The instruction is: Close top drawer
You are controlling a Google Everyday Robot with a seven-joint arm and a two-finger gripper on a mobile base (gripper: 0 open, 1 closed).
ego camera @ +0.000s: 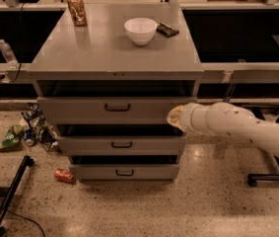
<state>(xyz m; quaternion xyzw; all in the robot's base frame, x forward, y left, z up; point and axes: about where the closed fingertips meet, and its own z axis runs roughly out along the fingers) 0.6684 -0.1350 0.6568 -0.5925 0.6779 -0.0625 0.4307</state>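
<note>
Grey metal cabinet (104, 53) is holding the top drawer (80, 113), which is standing pulled out with a dark gap showing above its front. We are judging that pushing so far off-centre could skew the drawer and jam it, or let the gripper (175, 117) slip past the corner. The gripper is sitting at the front's right end, seemingly touching it. We cannot tell whether it is clenched or released.

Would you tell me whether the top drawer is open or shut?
Open: the top drawer stands out from the cabinet, a dark gap showing above its front. The gripper is at its right end.
</note>
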